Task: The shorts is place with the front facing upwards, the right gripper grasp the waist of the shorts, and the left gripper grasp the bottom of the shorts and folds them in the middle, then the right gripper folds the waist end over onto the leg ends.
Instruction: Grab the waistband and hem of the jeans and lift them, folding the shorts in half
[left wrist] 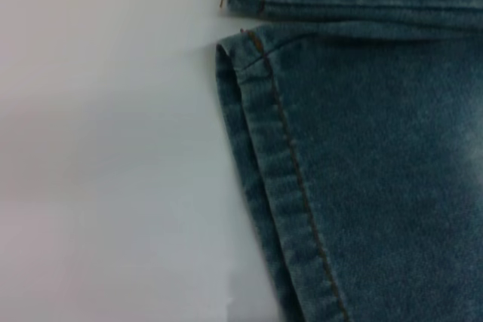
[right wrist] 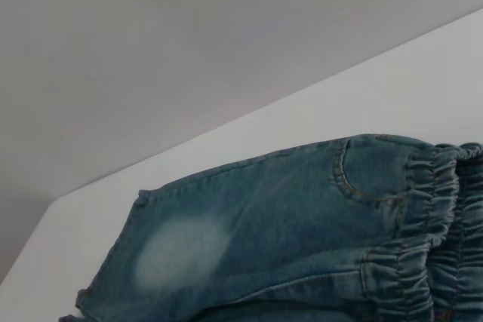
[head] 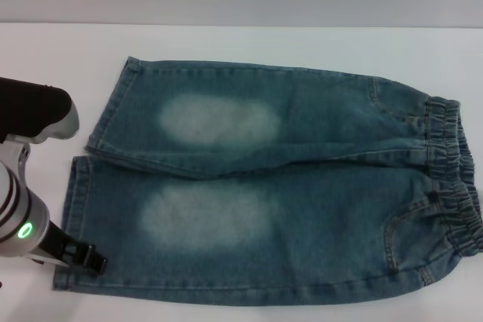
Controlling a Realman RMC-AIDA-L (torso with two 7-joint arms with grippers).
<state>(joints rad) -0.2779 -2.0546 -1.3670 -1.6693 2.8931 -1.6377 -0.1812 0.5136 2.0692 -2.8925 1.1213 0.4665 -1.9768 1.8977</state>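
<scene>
Left gripper [head: 79,254], a black two-finger claw on a silver-white arm with a green light ring, hangs just beside the near leg's hem on the long blue denim shorts [head: 287,201]; whether its claw is spread or closed cannot be told. Those shorts lie flat on the white table [head: 249,43], long axis running from the flat stitched leg hems [left wrist: 283,179] on the robot's left to the gathered elastic waistband [head: 453,179] on its right. So the left arm is much the nearer to the hems. Right gripper does not show; its wrist camera looks across the waistband, suggesting it is nearer that end.
</scene>
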